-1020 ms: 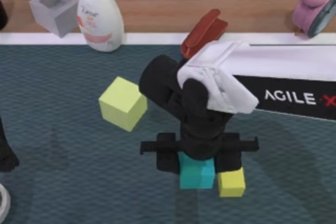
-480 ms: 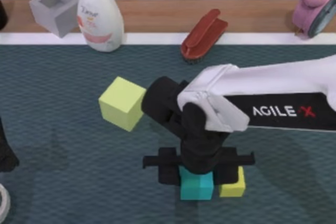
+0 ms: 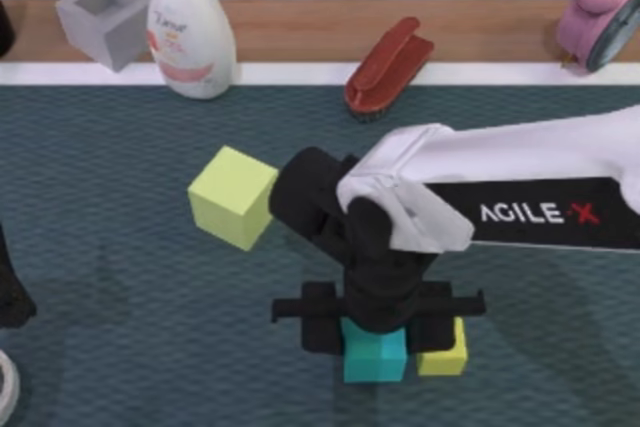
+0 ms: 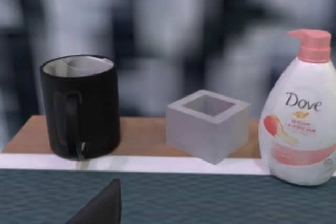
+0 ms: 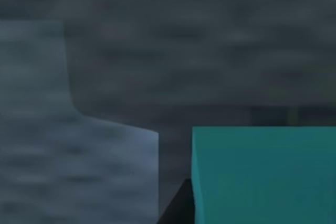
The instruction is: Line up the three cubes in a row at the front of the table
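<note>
My right gripper [image 3: 378,325] is down at the front of the table [image 3: 130,287], shut on the teal cube [image 3: 375,357]. The small bright yellow cube [image 3: 446,357] sits right beside the teal one, on its right, touching or nearly so. In the right wrist view the teal cube [image 5: 262,174] fills the corner, with one dark fingertip [image 5: 178,211] pressed against its side. The larger pale yellow-green cube [image 3: 233,197] lies apart, to the left and farther back. My left arm [image 3: 10,297] stays parked at the left edge.
Along the wooden band at the back stand a grey hollow block [image 3: 103,17], a Dove bottle [image 3: 190,32], a red brush [image 3: 388,65] and a pink object [image 3: 598,7]. The left wrist view also shows a black mug [image 4: 81,106].
The right arm swung forward and lowered the teal cube beside the small yellow cube a second ago. Over the last half second nothing has moved.
</note>
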Robot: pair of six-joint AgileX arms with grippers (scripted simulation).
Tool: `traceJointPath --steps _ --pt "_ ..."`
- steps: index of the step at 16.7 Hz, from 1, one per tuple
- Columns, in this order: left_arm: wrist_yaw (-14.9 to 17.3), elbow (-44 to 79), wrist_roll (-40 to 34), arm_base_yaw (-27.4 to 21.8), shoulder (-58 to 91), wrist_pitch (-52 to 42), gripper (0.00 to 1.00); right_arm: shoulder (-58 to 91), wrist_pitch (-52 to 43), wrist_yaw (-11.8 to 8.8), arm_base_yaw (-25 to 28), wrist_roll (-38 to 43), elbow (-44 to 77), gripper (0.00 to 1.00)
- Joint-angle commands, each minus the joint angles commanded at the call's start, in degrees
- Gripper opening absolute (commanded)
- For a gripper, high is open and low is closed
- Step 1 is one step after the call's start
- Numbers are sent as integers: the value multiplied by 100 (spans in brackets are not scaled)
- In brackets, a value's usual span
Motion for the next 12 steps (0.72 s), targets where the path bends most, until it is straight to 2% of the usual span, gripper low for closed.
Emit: traceJointPath --steps 5,12 --pt "0 0 0 0 0 0 100 0 0 0 0 0 0 98" --pt "0 0 0 0 0 0 100 0 0 0 0 0 0 100"
